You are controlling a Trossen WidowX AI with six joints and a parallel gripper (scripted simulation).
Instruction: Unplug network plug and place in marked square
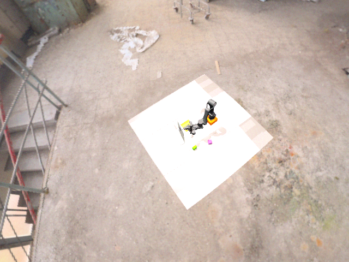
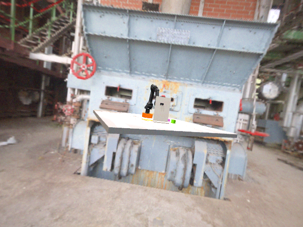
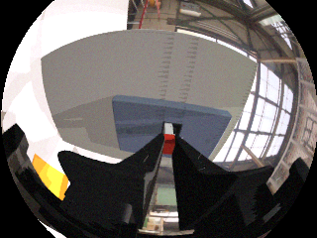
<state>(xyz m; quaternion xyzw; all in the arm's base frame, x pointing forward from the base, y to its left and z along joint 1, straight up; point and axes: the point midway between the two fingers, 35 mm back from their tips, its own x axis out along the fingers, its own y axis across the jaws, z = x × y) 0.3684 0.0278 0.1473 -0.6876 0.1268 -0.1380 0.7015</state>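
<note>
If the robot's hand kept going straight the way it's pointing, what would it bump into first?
The hand already pinches the small red plug, so that is pushed first. Right behind it is the blue socket plate on the grey upright panel. It looks very close, though the exact gap is hard to judge.
</note>
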